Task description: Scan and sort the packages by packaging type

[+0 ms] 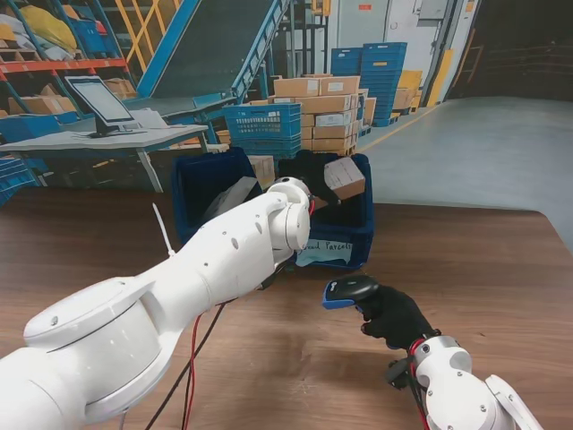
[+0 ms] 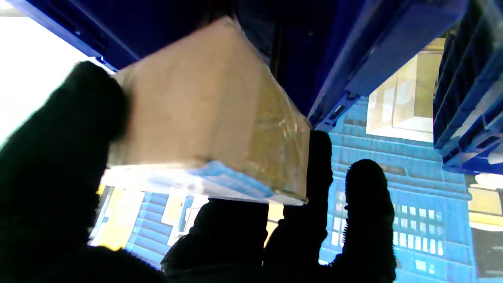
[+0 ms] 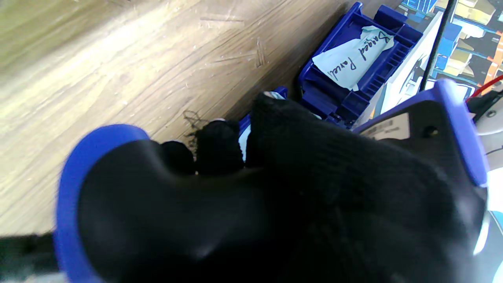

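Two black-gloved hands are working over the brown wooden table [image 1: 501, 260]: the left hand [image 1: 309, 170] is opening its fingers to let go of a small brown cardboard box [image 1: 345, 177] above the blue plastic crate [image 1: 354, 235], while the right hand [image 1: 394, 315] is gripping a blue-and-black handheld scanner [image 1: 349, 291].

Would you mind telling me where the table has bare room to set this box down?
Bare wood lies right of the blue bins and beyond the right hand. It is crowded at the bins, where the left hand is letting go of the cardboard box.
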Action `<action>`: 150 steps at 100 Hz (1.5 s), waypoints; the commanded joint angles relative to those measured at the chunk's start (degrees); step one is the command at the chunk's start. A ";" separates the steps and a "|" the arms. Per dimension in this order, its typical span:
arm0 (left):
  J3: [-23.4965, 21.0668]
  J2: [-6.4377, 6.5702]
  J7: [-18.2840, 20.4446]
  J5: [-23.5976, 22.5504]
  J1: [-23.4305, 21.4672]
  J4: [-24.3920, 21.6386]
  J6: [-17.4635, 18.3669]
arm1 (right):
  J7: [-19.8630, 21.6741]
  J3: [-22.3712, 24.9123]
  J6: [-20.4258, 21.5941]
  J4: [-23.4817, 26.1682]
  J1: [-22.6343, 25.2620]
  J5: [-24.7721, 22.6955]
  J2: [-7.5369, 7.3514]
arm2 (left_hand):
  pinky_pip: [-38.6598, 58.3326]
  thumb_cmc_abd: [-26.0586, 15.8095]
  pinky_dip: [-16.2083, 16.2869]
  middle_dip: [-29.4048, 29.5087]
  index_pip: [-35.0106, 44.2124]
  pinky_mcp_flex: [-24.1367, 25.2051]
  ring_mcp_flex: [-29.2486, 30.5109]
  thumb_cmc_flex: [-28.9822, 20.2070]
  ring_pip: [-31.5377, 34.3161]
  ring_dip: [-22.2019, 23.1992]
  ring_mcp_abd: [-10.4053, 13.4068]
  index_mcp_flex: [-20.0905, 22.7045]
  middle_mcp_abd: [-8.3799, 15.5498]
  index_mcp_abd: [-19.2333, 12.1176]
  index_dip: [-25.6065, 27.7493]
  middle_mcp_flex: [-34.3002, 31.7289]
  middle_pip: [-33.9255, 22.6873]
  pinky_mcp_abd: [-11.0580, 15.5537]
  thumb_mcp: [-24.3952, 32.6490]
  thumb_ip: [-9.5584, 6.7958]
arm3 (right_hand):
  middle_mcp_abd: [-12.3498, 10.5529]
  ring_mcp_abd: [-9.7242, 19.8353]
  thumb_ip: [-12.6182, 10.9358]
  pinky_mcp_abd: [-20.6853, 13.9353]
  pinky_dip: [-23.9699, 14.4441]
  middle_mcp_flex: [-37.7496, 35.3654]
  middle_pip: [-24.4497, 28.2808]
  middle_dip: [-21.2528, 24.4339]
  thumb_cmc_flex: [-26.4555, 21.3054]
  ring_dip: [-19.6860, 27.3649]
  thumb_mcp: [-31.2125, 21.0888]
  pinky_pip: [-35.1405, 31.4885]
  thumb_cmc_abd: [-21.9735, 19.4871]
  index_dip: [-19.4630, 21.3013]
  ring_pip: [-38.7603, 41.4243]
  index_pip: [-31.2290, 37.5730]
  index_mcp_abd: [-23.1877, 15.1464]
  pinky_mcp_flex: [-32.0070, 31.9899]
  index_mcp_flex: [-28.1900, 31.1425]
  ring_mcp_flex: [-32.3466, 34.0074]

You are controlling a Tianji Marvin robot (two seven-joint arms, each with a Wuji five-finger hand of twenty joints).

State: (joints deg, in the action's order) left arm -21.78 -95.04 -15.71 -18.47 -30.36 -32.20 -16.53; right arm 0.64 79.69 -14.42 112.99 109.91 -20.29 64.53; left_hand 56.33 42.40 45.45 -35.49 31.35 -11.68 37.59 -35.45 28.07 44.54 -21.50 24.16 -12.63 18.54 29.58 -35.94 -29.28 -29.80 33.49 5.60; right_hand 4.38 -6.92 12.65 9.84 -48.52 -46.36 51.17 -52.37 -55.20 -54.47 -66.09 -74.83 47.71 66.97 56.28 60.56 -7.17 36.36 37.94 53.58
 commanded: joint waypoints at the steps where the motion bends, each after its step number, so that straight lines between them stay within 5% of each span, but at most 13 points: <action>1: -0.06 -0.79 1.41 0.46 0.59 -0.13 0.22 | 0.76 -0.01 -0.17 0.71 0.40 0.02 0.17 | -4.23 -14.14 -2.87 4.59 1.56 2.27 -2.64 -7.06 -3.24 -3.91 2.48 4.89 1.59 -5.18 -3.59 3.92 -0.92 -0.44 14.93 -7.12 | 0.28 -1.06 -0.76 0.26 -0.93 -0.71 -0.03 -0.31 -5.43 -1.14 -4.32 -1.71 -3.20 1.04 0.20 1.05 -2.28 0.55 3.90 0.69; 44: -0.16 -2.31 2.31 1.96 1.35 3.66 2.58 | 0.30 -0.56 -0.15 0.35 0.29 0.39 0.29 | -23.69 -12.81 -14.09 16.61 -28.38 8.49 -17.30 3.49 -17.87 -20.98 -0.08 -2.32 -3.84 2.51 -17.51 19.50 11.61 0.87 8.74 -1.25 | 0.31 -0.99 -0.73 0.22 -0.88 -0.73 -0.05 -0.33 -5.44 -1.14 -4.37 -1.67 -3.13 1.11 0.19 1.05 -2.31 0.49 4.08 0.72; 69: 1.05 -3.60 4.40 1.89 2.40 6.12 4.54 | 0.85 -0.18 0.36 0.04 0.76 0.70 0.16 | -26.97 -12.72 -14.57 18.90 -31.43 9.74 -21.43 6.88 -20.05 -23.22 -0.47 -6.31 -4.39 3.17 -18.16 23.97 14.78 1.26 6.70 0.08 | 0.32 -1.15 -0.78 0.29 -0.89 -0.87 -0.02 -0.30 -5.40 -1.15 -4.61 -1.75 -2.96 1.13 0.25 1.06 -2.26 0.61 4.17 0.81; 84: 1.25 -3.22 4.64 1.64 2.19 5.40 4.54 | 1.10 0.00 0.34 0.02 0.87 0.96 0.13 | -27.71 -13.33 -14.33 19.13 -31.33 9.97 -21.55 6.96 -19.90 -23.41 -0.60 -6.13 -4.52 3.14 -18.12 24.06 14.84 1.17 6.42 0.11 | 0.32 -1.16 -0.75 0.34 -0.92 -0.82 -0.03 -0.31 -5.40 -1.14 -4.57 -1.75 -3.00 1.13 0.21 1.01 -2.31 0.59 4.15 0.74; 96: 0.83 -0.76 4.12 0.94 0.99 0.70 3.15 | 1.14 0.02 0.15 0.15 0.77 0.92 0.13 | -28.14 -13.98 -14.10 19.06 -30.75 9.87 -21.12 6.52 -19.57 -23.37 -0.60 -4.62 -4.44 2.67 -17.89 23.20 14.46 1.22 6.24 -0.08 | 0.32 -1.16 -0.75 0.34 -0.90 -0.81 -0.04 -0.31 -5.40 -1.13 -4.58 -1.74 -2.98 1.15 0.23 1.02 -2.31 0.62 4.16 0.77; 116: -3.10 4.73 -0.13 -0.29 -4.15 -11.17 -2.22 | 1.12 0.24 -1.33 0.99 0.50 0.45 0.16 | -27.37 -14.10 -13.37 18.28 -25.93 7.74 -16.31 3.45 -17.52 -22.68 -0.01 6.23 -4.01 -1.23 -15.70 15.34 12.09 1.08 7.36 -1.13 | 0.29 -1.15 -0.73 0.35 -0.89 -0.76 -0.03 -0.33 -5.40 -1.13 -4.55 -1.67 -3.02 1.18 0.24 1.01 -2.34 0.45 4.12 0.73; 129: -5.82 9.75 1.13 -1.92 -7.95 -21.12 -4.84 | 1.54 0.54 -2.44 1.56 0.33 -0.35 0.06 | -27.26 -14.84 -13.40 18.08 -25.20 7.88 -16.00 2.98 -17.46 -22.65 -0.01 7.25 -3.37 -1.71 -15.08 14.04 11.83 1.20 7.25 -1.36 | 0.18 -1.08 -0.75 0.44 -0.90 -0.78 -0.03 -0.31 -5.39 -1.12 -4.57 -1.74 -3.01 1.18 0.26 1.00 -2.29 0.65 4.13 0.80; 150: -10.93 16.08 4.13 -4.05 -14.83 -34.12 -6.74 | 1.94 1.16 -4.35 2.04 -0.45 -0.21 0.09 | -27.56 -16.23 -13.78 17.81 -24.18 8.23 -15.90 2.41 -17.45 -22.60 -0.20 8.22 -3.44 -2.16 -14.33 13.48 11.94 1.31 6.36 -1.73 | 0.26 -1.02 -0.74 0.49 -0.90 -0.78 -0.02 -0.30 -5.37 -1.09 -4.58 -1.77 -3.00 1.19 0.22 0.98 -2.34 0.68 4.09 0.79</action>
State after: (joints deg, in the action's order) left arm -32.32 -80.43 -12.78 -22.28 -43.57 -65.11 -23.06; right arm 1.68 80.52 -18.15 114.22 109.78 -20.61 64.45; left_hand 29.90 28.42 31.21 -17.03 6.46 -3.78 20.89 -32.35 9.90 21.57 -21.20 31.02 -16.49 17.58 14.73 -21.11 -16.90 -28.81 41.00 4.92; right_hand 4.38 -6.93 12.65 9.87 -48.52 -46.36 51.17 -52.39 -55.20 -54.47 -66.09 -74.83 47.71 66.98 56.28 60.55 -7.16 36.36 37.94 53.58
